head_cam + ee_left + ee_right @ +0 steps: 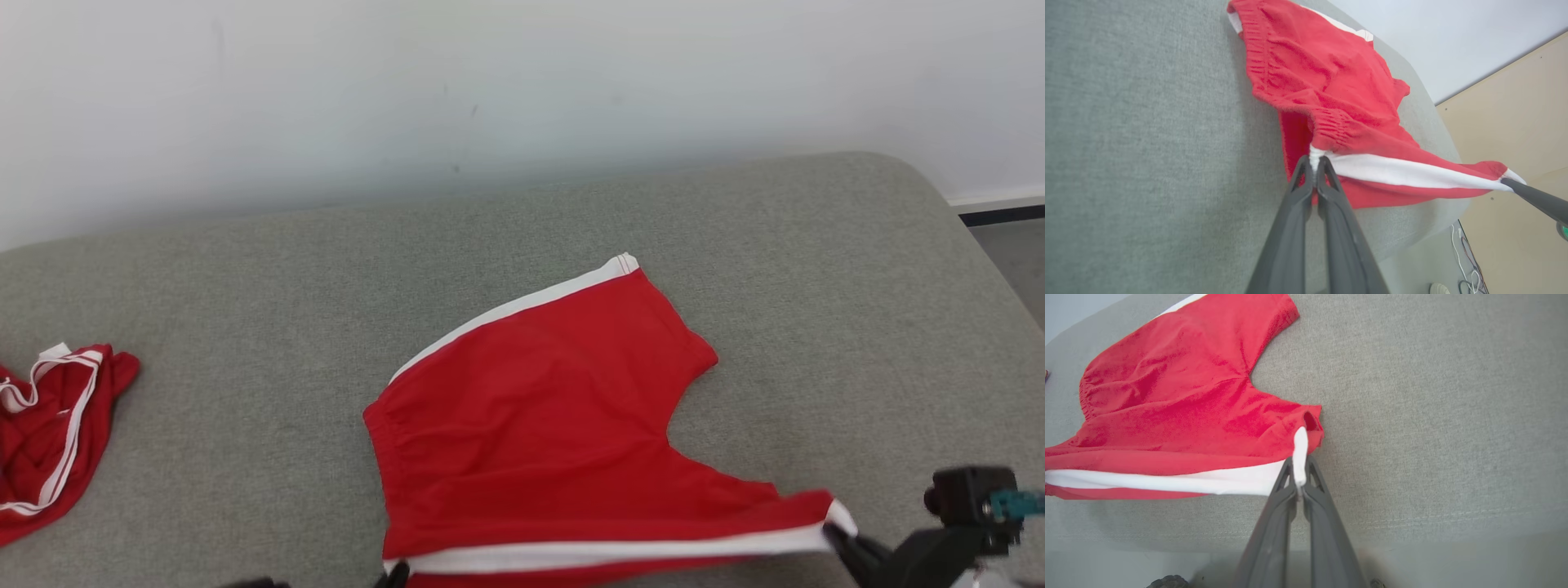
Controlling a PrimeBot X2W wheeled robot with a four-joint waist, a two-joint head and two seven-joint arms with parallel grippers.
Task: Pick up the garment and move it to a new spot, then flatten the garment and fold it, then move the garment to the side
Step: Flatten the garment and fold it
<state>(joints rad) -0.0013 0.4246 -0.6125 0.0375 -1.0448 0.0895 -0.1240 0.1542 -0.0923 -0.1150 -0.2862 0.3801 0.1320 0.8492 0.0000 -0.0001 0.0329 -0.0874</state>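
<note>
The garment (539, 416) is a pair of red shorts with white side stripes, spread on the grey cushion (326, 310). Its near white-striped edge is lifted and stretched between both grippers. My left gripper (1314, 161) is shut on the waistband end of that stripe; the shorts (1327, 81) trail away from it, and its fingertips just show at the head view's bottom edge (397, 574). My right gripper (1299, 467) is shut on the leg-hem end of the stripe, with the shorts (1180, 404) to its left. In the head view the right gripper (841, 535) sits at the lower right.
A second red garment with white trim (49, 433) lies bunched at the cushion's left edge. A white wall (490, 90) rises behind the cushion. Floor and cables (1466, 269) show past the cushion's near edge, with the cushion's rounded corner at the right.
</note>
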